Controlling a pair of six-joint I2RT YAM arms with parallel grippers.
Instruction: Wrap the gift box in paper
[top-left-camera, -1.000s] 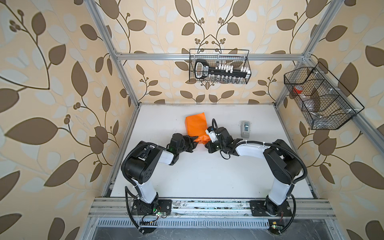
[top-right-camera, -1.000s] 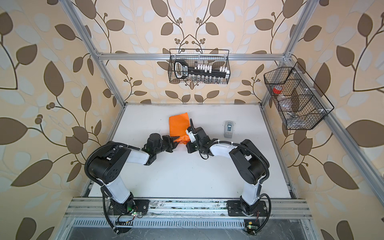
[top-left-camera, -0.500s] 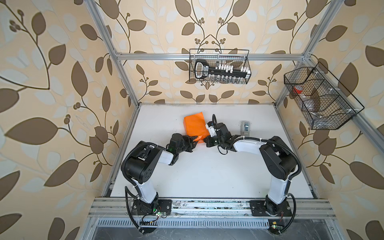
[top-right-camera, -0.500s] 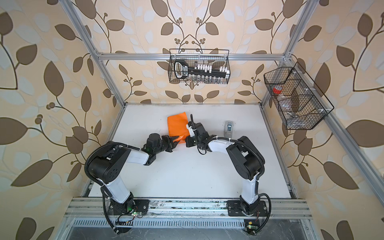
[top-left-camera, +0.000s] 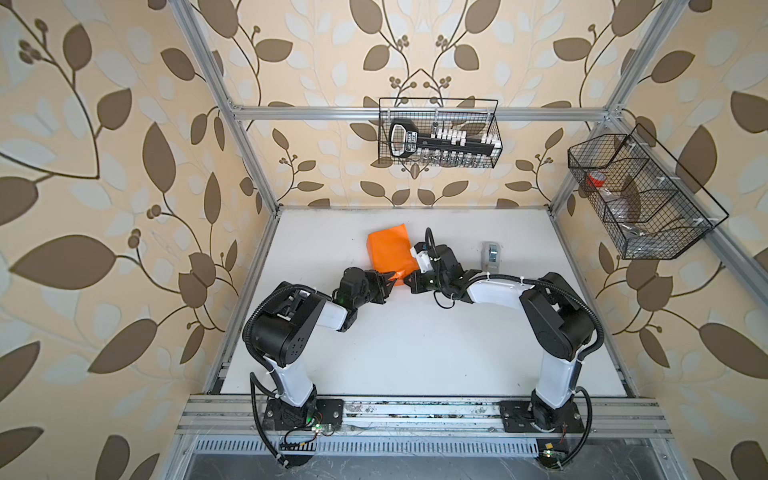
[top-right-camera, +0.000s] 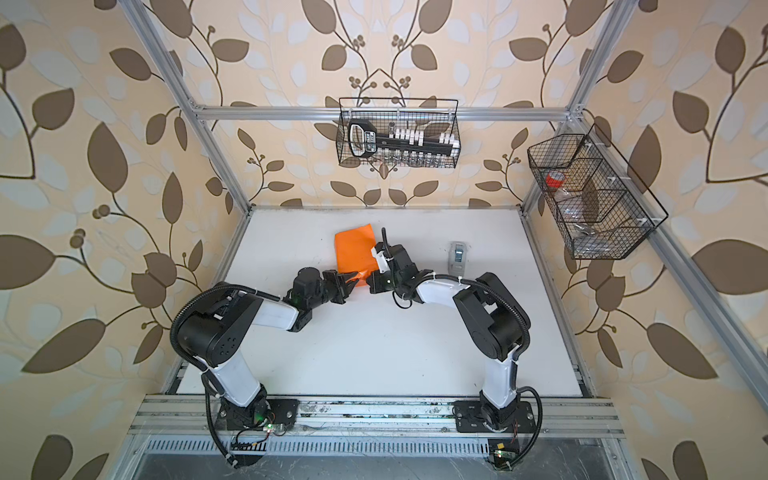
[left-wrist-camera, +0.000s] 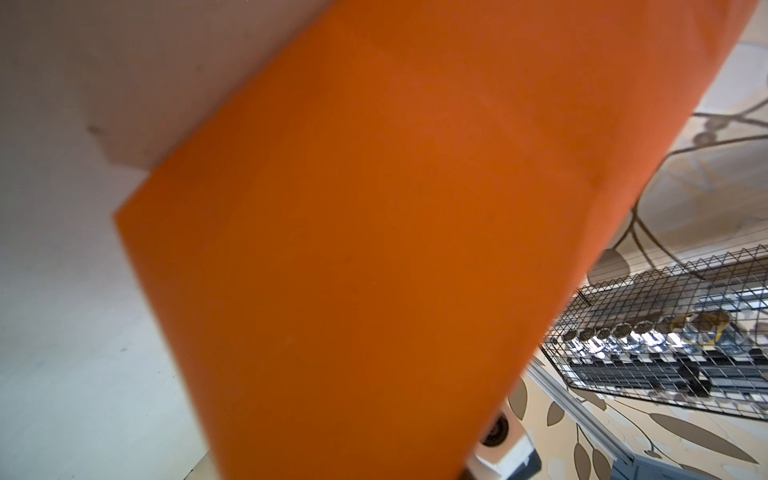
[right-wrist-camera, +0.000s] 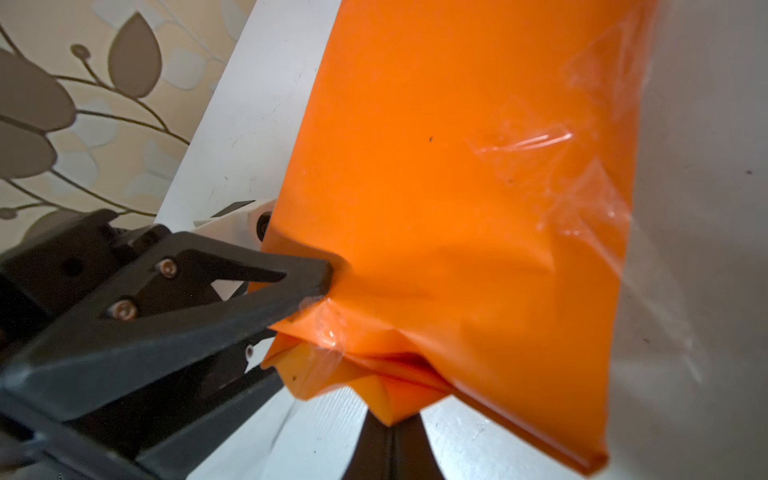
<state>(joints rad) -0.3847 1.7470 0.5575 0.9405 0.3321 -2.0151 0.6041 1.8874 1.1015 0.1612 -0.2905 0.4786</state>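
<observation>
The paper (top-left-camera: 388, 251) lies as a long, flattish orange parcel on the tabletop (top-left-camera: 415, 353), behind the middle. Its long axis runs from the robot's side toward the back wall, with the far end leaning slightly left. The near end is creased and folded to a point between the two hands.

The left hand (top-left-camera: 391, 280) pinches the near left corner, one finger (right-wrist-camera: 320, 278) pressing on top. The right hand (top-left-camera: 409, 284) has its fingers (right-wrist-camera: 374, 449) pressed together on the tip of the folded flap.

Compared with a second ago, the parcel lies much as it did and the left arm has hardly shifted. The right wrist has moved a little toward the back wall and its elbow has drawn in.
</observation>
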